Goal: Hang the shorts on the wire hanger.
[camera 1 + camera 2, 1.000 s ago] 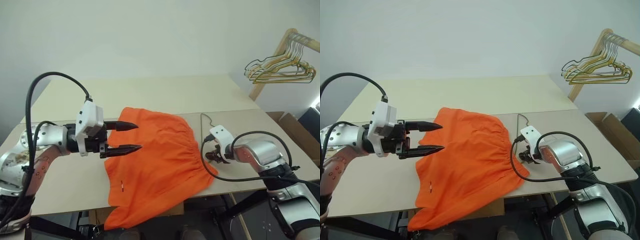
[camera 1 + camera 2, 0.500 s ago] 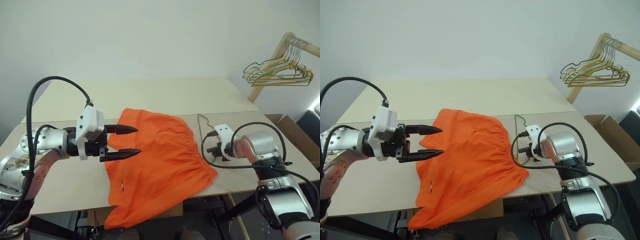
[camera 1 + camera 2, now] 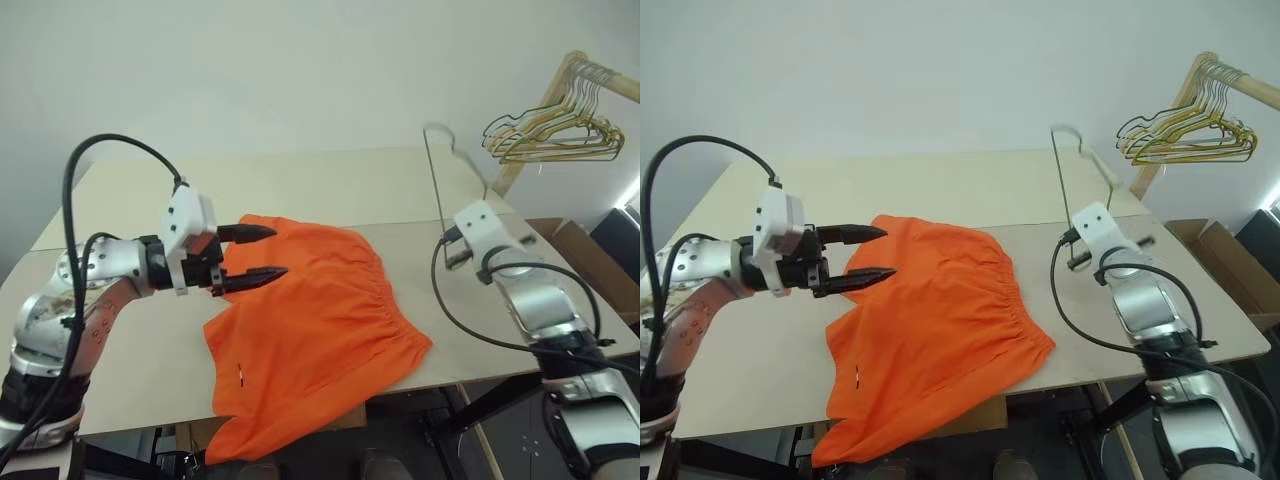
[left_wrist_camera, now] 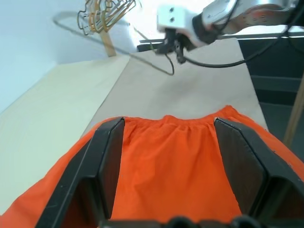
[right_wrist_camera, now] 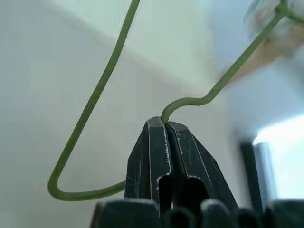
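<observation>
Tightly pinched, the right gripper (image 5: 165, 124) holds one wire hanger (image 3: 1060, 190) upright above the table (image 3: 970, 190). Its counterpart, the left gripper (image 3: 872, 253), hovers with jaws wide over one pair of orange shorts (image 3: 930, 330) spread flat, partly overhanging the near edge. Several hangers (image 3: 1180, 130) bunch on one rack behind.

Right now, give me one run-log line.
right gripper: shut on thin olive wire hanger, raised | left gripper: open over bright orange fabric shorts | shorts: on table
</observation>
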You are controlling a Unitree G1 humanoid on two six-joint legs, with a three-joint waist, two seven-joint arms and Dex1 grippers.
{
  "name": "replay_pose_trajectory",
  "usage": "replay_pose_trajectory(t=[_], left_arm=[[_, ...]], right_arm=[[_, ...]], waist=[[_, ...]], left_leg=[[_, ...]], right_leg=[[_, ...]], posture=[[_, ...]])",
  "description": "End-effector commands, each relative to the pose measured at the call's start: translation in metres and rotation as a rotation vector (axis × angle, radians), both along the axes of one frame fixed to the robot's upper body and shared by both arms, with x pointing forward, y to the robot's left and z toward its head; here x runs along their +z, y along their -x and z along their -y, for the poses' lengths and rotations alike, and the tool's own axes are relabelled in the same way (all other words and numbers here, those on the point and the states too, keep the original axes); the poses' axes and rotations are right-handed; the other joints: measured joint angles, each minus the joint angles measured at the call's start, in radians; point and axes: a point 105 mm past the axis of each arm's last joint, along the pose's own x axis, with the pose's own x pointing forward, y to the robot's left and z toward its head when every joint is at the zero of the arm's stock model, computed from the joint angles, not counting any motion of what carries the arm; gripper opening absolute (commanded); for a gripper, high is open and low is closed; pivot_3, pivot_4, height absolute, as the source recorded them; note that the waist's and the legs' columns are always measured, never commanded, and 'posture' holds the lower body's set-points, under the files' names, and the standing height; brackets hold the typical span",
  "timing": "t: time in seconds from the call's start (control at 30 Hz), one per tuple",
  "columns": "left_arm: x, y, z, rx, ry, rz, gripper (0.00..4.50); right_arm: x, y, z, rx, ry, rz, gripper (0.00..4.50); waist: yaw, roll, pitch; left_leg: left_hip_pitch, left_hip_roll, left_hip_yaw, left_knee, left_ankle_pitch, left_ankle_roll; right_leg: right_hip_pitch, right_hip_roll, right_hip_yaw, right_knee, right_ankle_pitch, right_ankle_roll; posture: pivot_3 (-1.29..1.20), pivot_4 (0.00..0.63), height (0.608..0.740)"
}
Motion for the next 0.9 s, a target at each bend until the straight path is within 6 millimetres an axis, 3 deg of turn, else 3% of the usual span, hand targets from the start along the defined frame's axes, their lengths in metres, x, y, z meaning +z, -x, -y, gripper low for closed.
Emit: replay_pose_trajectory(t=[0.03, 0.1, 0.27, 0.53, 0.73, 0.9], left_arm=[[0.017, -0.008, -0.010, 0.017, 0.032, 0.009, 3.83], [0.028, -0.015, -0.015, 0.024, 0.059, 0.015, 4.39], [0.032, -0.026, -0.016, 0.029, 0.005, -0.013, 4.45], [-0.005, -0.018, 0.005, -0.145, -0.169, -0.160, 4.45], [-0.031, -0.037, 0.011, -0.103, -0.273, -0.149, 4.45], [-0.040, -0.047, 0.011, -0.072, -0.309, -0.154, 4.45]], right_arm=[[0.027, 0.014, -0.029, 0.248, 0.324, 0.234, 0.00], [0.021, 0.026, -0.037, 0.398, 0.552, 0.297, 0.00], [0.005, 0.035, -0.041, 0.597, 0.837, 0.373, 0.00], [0.015, 0.031, -0.071, 0.725, 0.900, 0.501, 0.00], [0.017, 0.035, -0.091, 0.794, 0.904, 0.536, 0.00], [0.018, 0.039, -0.093, 0.809, 0.906, 0.537, 0.00]], waist=[[-0.008, 0.000, 0.000], [-0.012, 0.000, 0.000], [-0.016, 0.000, 0.000], [-0.040, 0.000, 0.000], [-0.036, 0.000, 0.000], [-0.040, 0.000, 0.000]], left_leg=[[0.000, 0.000, 0.000, 0.000, 0.000, 0.000], [0.001, 0.000, 0.000, 0.000, 0.000, 0.000], [0.001, 0.000, 0.002, 0.000, 0.000, 0.000], [0.002, 0.000, 0.003, 0.000, 0.000, 0.000], [0.002, 0.000, 0.003, 0.001, 0.000, 0.000], [0.001, 0.000, 0.003, 0.004, 0.000, 0.001]], right_leg=[[0.001, 0.000, 0.000, -0.001, 0.000, 0.000], [0.002, 0.000, 0.000, -0.001, 0.000, 0.000], [0.002, 0.000, 0.001, -0.003, 0.001, 0.000], [0.001, 0.001, 0.004, -0.002, 0.001, -0.001], [0.001, 0.001, 0.004, -0.002, 0.001, 0.000], [0.002, 0.001, 0.004, -0.002, 0.001, 0.000]], posture=[[0.01, 0.000, 0.740], [0.00, 0.000, 0.740], [0.00, 0.000, 0.740], [-0.02, 0.000, 0.740], [-0.04, 0.000, 0.740], [-0.05, 0.000, 0.740]])
